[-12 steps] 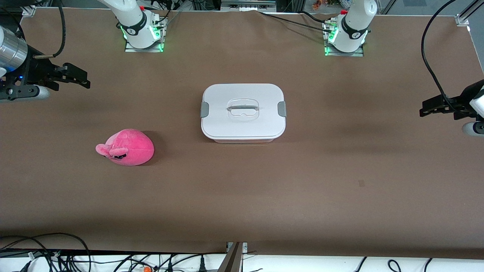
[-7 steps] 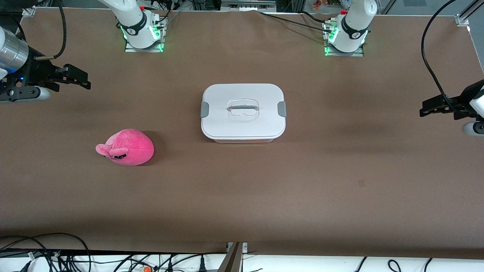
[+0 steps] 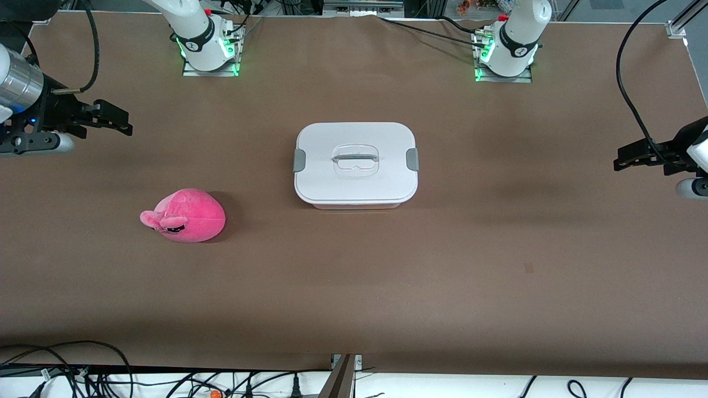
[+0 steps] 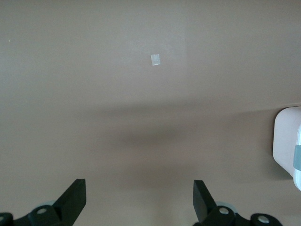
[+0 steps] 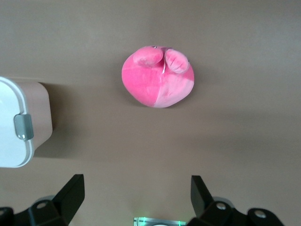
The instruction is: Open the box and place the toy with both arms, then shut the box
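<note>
Brown table (image 3: 354, 287) carried your latched box (image 3: 355, 164) mid-table, toy (image 3: 185, 215) nearer the camera toward the right arm's end. Right gripper (image 3: 116, 122) and left gripper (image 3: 628, 158) hung empty at the ends, fingers spread, leaving you room to approach.

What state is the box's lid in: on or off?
On. The white lid covers the box, and both grey latches sit against its ends.
</note>
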`<action>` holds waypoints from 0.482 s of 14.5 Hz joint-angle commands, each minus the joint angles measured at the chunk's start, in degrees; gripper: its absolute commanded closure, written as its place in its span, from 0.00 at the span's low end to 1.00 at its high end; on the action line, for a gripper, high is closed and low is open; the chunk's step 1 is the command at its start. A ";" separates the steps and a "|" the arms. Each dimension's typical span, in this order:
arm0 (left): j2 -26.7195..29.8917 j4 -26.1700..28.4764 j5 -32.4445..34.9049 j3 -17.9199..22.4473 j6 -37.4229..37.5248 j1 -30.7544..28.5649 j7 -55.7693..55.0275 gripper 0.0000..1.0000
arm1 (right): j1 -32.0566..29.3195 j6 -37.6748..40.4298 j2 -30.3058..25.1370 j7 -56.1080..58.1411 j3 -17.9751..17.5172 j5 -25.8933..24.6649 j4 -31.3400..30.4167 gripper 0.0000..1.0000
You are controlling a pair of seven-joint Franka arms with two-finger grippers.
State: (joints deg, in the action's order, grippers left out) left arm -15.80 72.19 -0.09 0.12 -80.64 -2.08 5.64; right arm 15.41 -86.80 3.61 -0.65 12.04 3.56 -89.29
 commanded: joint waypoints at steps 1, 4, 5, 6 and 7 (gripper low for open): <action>-0.11 -0.56 0.26 0.05 0.22 1.19 -0.37 0.00 | -0.47 -1.44 1.57 -0.48 -0.18 -0.75 1.32 0.00; -0.11 -0.56 -0.09 -0.12 0.13 2.34 -0.28 0.00 | -0.29 -0.66 1.05 -0.58 -0.18 -0.75 1.23 0.00; -0.11 -0.56 -0.17 -0.04 0.22 3.38 -0.20 0.00 | -0.29 -0.04 0.52 -0.14 -0.18 -0.84 1.23 0.00; -0.11 -0.56 -0.17 -0.04 0.13 4.26 -0.20 0.00 | -0.29 0.83 0.35 -0.14 -0.18 -0.84 1.32 0.00; -0.11 -0.39 -0.17 -0.12 0.22 5.66 -0.11 0.00 | -0.29 1.10 0.08 -0.14 -0.26 -0.93 1.32 0.00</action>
State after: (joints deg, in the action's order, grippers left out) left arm -15.80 72.19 -0.10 -0.19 -80.64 1.31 5.65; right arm 15.21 -87.66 4.55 -0.69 12.08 3.55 -88.96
